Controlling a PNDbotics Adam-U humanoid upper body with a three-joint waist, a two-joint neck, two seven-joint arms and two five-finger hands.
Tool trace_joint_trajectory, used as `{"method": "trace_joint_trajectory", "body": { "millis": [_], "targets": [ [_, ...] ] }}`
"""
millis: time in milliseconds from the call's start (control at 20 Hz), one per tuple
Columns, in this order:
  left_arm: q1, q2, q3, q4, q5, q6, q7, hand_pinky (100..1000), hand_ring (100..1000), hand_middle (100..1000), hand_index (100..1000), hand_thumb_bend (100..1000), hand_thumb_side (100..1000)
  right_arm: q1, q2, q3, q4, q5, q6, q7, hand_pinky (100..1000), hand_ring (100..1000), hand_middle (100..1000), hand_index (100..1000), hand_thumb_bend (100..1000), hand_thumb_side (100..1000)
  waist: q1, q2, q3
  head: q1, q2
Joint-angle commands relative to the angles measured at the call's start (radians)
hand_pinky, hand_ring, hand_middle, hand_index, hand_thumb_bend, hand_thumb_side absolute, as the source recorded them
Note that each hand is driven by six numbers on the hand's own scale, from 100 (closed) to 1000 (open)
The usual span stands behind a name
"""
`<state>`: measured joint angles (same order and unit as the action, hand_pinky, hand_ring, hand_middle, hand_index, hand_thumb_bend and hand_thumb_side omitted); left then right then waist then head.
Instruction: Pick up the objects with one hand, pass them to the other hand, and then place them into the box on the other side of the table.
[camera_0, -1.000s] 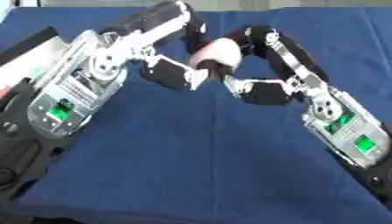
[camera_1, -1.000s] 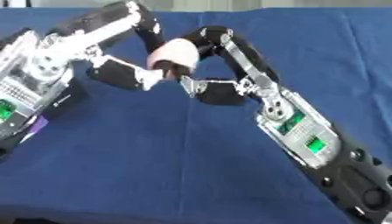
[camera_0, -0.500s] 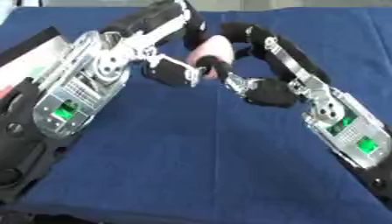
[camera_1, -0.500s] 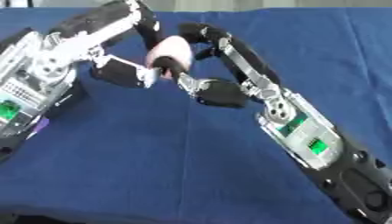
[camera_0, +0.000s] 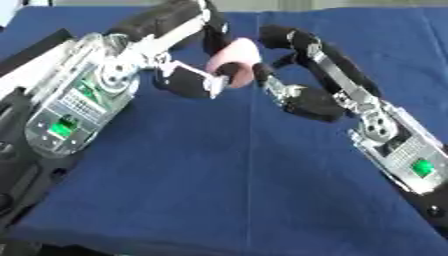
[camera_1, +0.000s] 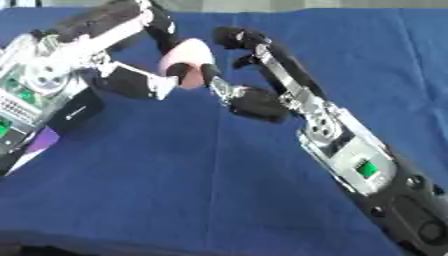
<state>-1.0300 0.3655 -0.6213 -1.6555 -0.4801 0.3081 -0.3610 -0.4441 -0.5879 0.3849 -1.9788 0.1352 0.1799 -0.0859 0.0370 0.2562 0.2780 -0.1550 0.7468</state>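
The blue cloth-covered table (camera_0: 262, 190) fills most of both views, and my two arms meet above its far half, my left forearm cut off at the left edge and my right forearm running out at the lower right corner. My left hand (camera_0: 197, 80) has its fingers curled round a pale pink rounded object (camera_0: 229, 55) held up over the cloth, while my right hand (camera_0: 293, 92) sits just beside it with a fingertip (camera_0: 261, 70) against its right side. That hand is not closed on the object, its fingers are spread open, and the object's own form is too blurred to identify.
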Motion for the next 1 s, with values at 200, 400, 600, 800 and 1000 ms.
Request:
{"method": "trace_joint_trajectory", "body": {
  "millis": [200, 400, 600, 800, 1000],
  "targets": [
    [-0.005, 0.091, 0.036, -0.062, 0.017, 0.012, -0.014, 745, 569, 458, 338, 100, 100, 0.008, -0.036, -0.016, -0.021, 0.018, 0.013, -0.021, 736, 874, 816, 906, 195, 572, 0.001, -0.036, 0.002, 0.007, 0.011],
    [0.001, 0.161, 0.061, -0.095, 0.035, 0.022, -0.026, 745, 570, 437, 339, 100, 100, 0.024, -0.053, -0.01, -0.021, 0.018, 0.0, -0.054, 742, 879, 820, 909, 196, 570, -0.003, -0.04, -0.007, 0.016, 0.022],
    [0.008, 0.221, 0.093, -0.115, 0.058, 0.047, -0.02, 745, 570, 437, 339, 100, 100, 0.037, -0.063, -0.01, -0.021, 0.025, -0.009, -0.059, 743, 880, 821, 909, 194, 566, -0.004, -0.041, -0.009, 0.023, 0.023],
    [0.022, 0.248, 0.116, -0.103, 0.051, 0.066, -0.007, 742, 572, 440, 340, 100, 100, 0.054, -0.079, -0.029, -0.021, 0.027, -0.018, -0.073, 737, 864, 806, 888, 182, 514, -0.008, -0.045, -0.004, 0.029, 0.023],
    [0.06, 0.328, 0.161, -0.083, 0.04, 0.05, 0.039, 744, 572, 440, 340, 100, 100, 0.068, -0.096, -0.038, -0.021, 0.023, -0.043, -0.111, 737, 862, 803, 884, 189, 487, -0.014, -0.045, -0.014, 0.046, 0.021]
  ]
}}
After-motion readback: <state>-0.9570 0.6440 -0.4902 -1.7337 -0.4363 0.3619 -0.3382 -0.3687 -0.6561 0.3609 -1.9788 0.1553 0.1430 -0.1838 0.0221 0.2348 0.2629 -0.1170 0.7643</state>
